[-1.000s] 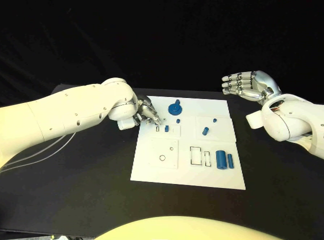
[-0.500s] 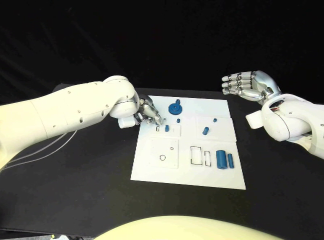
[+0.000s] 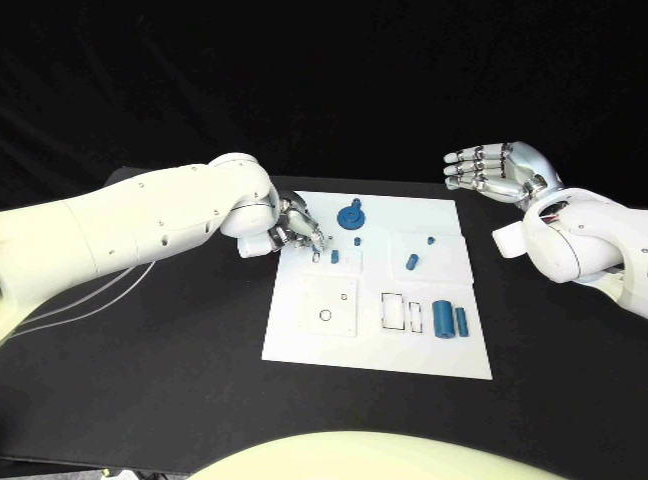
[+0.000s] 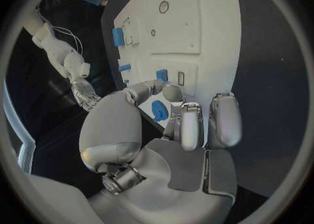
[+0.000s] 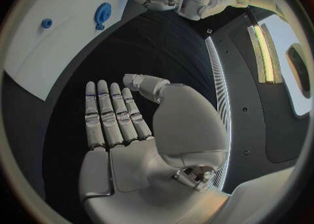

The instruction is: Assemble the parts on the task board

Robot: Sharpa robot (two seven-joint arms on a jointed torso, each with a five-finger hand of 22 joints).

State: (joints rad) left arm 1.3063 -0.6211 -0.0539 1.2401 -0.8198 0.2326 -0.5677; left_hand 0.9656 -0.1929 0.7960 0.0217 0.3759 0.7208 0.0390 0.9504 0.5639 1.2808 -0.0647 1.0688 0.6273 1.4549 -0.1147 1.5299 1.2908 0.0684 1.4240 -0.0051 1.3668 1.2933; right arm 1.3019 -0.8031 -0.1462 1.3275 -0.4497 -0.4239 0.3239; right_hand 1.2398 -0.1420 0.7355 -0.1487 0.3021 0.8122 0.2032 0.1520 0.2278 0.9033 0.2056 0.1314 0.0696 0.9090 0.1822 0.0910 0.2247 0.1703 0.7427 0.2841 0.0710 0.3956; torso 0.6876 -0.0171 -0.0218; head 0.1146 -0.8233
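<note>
Bench (image 3: pixel 151 380) surface lies black around the white task board (image 3: pixel 375 345), which sits in the middle, its near part showing outlined slots and a small ring mark. Level with these, towards the board's right side, two blue cylinders (image 3: pixel 450 319) lie side by side, the left one thicker, next to two rectangular outlines. Beyond them, a short blue peg (image 3: pixel 411 262) lies in the upper right panel, with a smaller blue piece (image 3: pixel 429 240) past it. To the left of these, a small blue part (image 3: pixel 334 257) stands at a slot in the upper left panel. The left hand (image 3: pixel 297 229) reaches onto the board's left edge here, its fingers (image 4: pixel 191 124) drawn close together with their tips down at that panel, just beside the blue part (they most likely pinch something). Further still, a round blue piece with a knob (image 3: pixel 352 215) rests near the board's far edge. The right hand (image 3: pixel 500 172) hovers off the board, beyond its far right corner, above the bench, palm turned inward, its fingers (image 5: pixel 108 113) straight, held side by side, holding nothing.
</note>
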